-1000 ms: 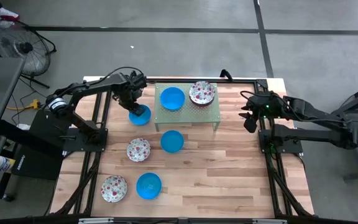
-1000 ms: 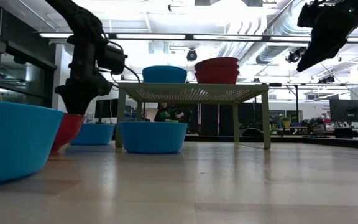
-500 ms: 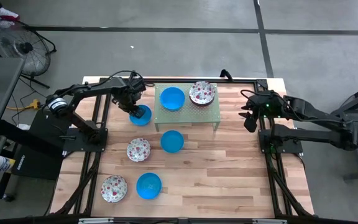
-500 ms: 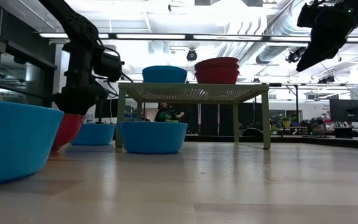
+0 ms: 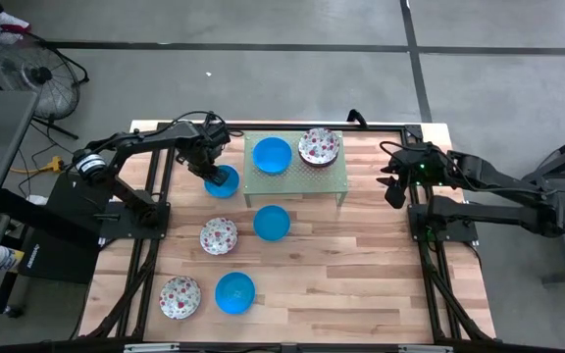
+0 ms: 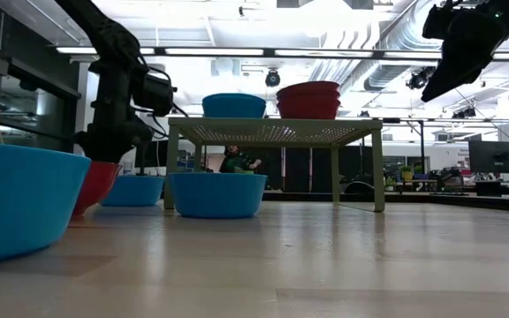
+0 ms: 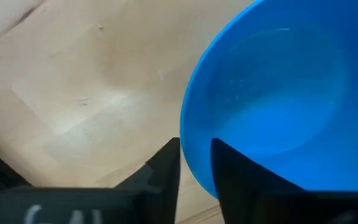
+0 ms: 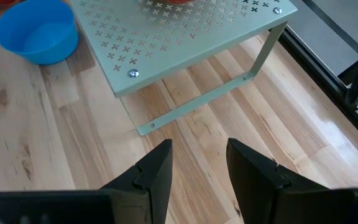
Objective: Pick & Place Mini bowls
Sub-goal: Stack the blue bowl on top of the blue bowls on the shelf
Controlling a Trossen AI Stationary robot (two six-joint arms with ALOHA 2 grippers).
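Wooden tabletop [image 5: 361, 265]. Perforated green metal stand [image 5: 295, 176], carried one blue bowl and a stack of floral bowls. Left pincer [image 5: 213, 173] was closing on the rim of blue mini bowl [image 5: 222, 181], beside the stand. Right pincer [image 5: 393, 193] hovered with fingers parted, holding nothing, near the tabletop's right edge.

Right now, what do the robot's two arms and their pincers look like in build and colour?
Both arms are dark, nearly black, jointed links on black frame bases. The left arm carries a pale band near its base, and a thin dark cable loops beside its wrist. The left pincer and right pincer each end in two flat, angular dark fingers.
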